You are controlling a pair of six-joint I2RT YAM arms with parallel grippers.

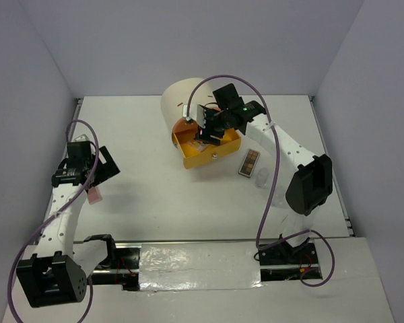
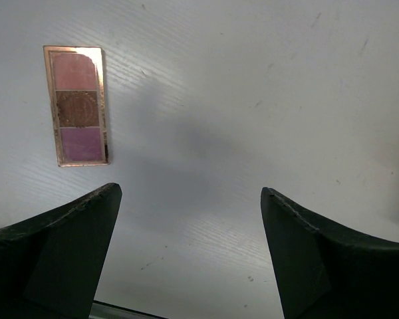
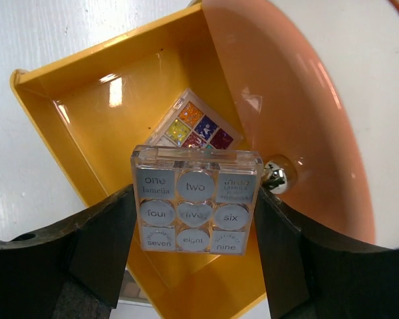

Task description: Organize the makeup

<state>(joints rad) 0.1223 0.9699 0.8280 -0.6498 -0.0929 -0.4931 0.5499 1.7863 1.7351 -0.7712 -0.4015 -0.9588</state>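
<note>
Right wrist view showed the right tool (image 3: 194, 222) clenched on the grey palette (image 3: 194, 199), held over the open yellow drawer (image 3: 50, 106), where a small palette (image 3: 198, 127) already lay. To do this well, the grey palette needed lowering close to the drawer floor, clear of the walls, before release. The left tool (image 2: 189, 219) hung released and empty over the surface (image 2: 286, 100), with a three-colour palette (image 2: 78, 106) lying flat just beyond on its left.

White arms (image 1: 64, 208), black joints (image 1: 308, 183), black hands (image 2: 189, 191), looping purple cables (image 1: 219, 76).
</note>
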